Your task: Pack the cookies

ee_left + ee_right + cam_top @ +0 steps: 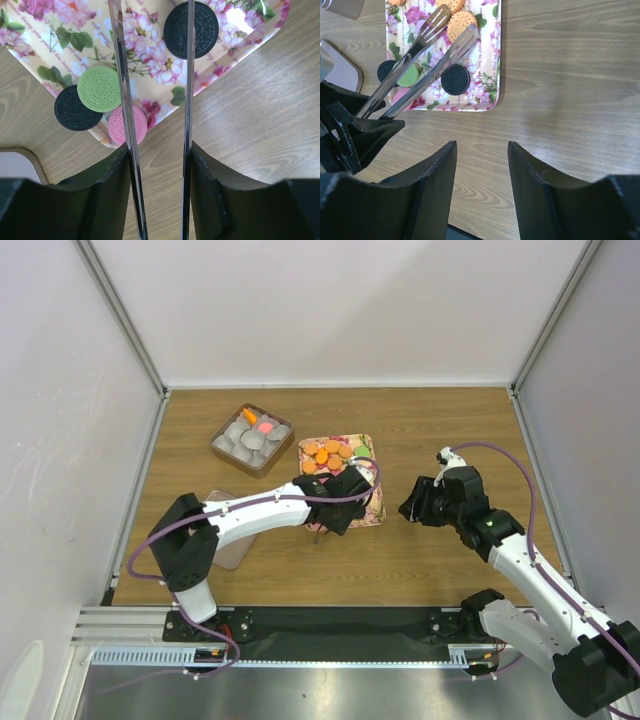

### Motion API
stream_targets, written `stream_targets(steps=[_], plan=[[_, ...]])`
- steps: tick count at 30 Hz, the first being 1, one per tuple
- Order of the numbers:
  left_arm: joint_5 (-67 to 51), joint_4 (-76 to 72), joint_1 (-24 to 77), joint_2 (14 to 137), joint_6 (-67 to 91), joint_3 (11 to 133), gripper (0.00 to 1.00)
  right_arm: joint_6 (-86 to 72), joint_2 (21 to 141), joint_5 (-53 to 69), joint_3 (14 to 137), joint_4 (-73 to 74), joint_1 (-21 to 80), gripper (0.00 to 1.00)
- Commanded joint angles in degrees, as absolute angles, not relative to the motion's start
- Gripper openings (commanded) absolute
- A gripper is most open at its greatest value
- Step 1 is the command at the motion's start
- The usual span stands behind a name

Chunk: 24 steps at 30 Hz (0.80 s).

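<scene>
Hovering tongs (pixel 434 46) over floral tray (pixel 367 443) | step: picking next cookie, blades empty | L fingers (pixel 105 185) clamp the tongs; R fingers (pixel 435 175) apart, empty, right of tray | cookies (pixel 328 450) on tray, two in cup box (pixel 222 446) far left | next imo: blades round one cookie, squeeze, carry to a cup

Overhead camera: fixed high behind the bases of the left arm (pixel 250 512) and right arm (pixel 525 555), tilted down and forward. Far view; takes in the whole worktop (pixel 430 430) and the flowered tray (pixel 367 443).

Left wrist camera: just behind the left fingers (pixel 100 200), looking along them, steeply down. Very close; shows mainly the tray's near corner, a few cookies and some bare wood, with the tongs (pixel 126 100) running up the middle.

Right wrist camera: behind the right fingers (pixel 432 200), looking down and across towards the left arm, from farther back.

Shared: the tray's near end, with the black cookie (pixel 455 79) and the tongs, appears in both wrist views; the tray itself in all three.
</scene>
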<state>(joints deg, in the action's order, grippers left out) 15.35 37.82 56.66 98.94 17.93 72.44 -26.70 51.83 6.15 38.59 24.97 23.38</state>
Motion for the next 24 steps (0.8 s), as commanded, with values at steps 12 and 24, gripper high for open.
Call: stream_targets(steps=[12, 24], plan=[[16.3, 38.5, 55.8, 95.4, 16.3, 76.1, 0.42, -26.1, 51.1, 6.8, 38.8, 23.9, 23.3, 0.51], [16.9, 40.7, 54.1, 85.0, 16.8, 75.1, 0.42, -26.0, 51.2, 6.6, 38.8, 23.9, 23.3, 0.51]])
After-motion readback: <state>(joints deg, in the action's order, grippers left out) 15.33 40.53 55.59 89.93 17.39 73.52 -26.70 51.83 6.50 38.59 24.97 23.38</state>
